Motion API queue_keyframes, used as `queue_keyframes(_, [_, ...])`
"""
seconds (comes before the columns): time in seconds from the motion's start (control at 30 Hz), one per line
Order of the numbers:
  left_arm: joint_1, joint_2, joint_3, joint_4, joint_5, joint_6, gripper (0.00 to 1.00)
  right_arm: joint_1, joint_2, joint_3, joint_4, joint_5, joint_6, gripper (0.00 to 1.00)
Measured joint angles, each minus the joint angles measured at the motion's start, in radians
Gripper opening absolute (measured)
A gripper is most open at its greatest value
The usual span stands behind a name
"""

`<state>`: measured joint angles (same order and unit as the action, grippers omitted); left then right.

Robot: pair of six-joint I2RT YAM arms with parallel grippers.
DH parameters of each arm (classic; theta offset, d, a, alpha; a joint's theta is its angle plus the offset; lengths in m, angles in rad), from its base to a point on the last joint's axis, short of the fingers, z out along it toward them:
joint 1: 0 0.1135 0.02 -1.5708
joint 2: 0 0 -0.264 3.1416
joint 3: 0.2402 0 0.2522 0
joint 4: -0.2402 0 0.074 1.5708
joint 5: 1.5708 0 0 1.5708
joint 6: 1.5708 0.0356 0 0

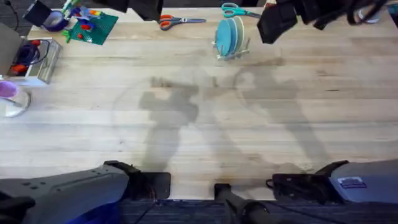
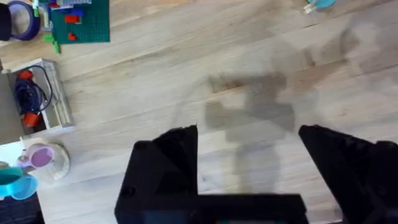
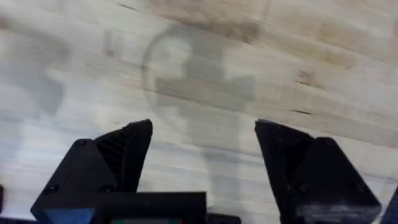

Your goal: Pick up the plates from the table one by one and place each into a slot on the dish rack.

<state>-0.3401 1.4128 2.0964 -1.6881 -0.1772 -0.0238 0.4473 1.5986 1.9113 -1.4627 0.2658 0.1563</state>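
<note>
Standing on edge in the dish rack [image 1: 231,51], the plates [image 1: 229,35] sit at the upper middle of the overhead view, a little right of centre, on the far part of the table [image 1: 205,124]. A teal plate and a pale blue one lean close together between the upright pegs; which slot each occupies cannot be made out.

Both arms are held up over the table, the right gripper at the upper right of the overhead view, just right of the rack, and the left gripper's fingers out of that view, above a broad stretch of bare planks marked by their shadows.

In the left wrist view, the left gripper [image 2: 249,168] has its black fingers spread wide, with nothing between them but wood grain. A corner of the rack and a plate shows at the upper right of that frame, far from the fingers. The right gripper [image 3: 204,165] is likewise spread wide over bare tabletop, holding nothing.

Along the far edge of the overhead view lie orange-handled scissors [image 1: 180,21] left of the rack, teal-handled scissors [image 1: 236,10] just above it, and a green baseplate [image 1: 93,26] at the upper left.
</note>
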Motion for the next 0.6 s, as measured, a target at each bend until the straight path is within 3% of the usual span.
queue_keyframes(0.37, [0.0, 0.0, 0.0, 0.0, 0.0, 0.0, 0.993, 0.0, -0.347, -0.426, 0.27, 0.026, 0.032, 0.996])
queue_keyframes(0.6, [0.0, 0.0, 0.0, -0.001, 0.0, 0.0, 0.993, 0.0, -0.514, -0.566, 0.303, 0.026, 0.035, 0.996])
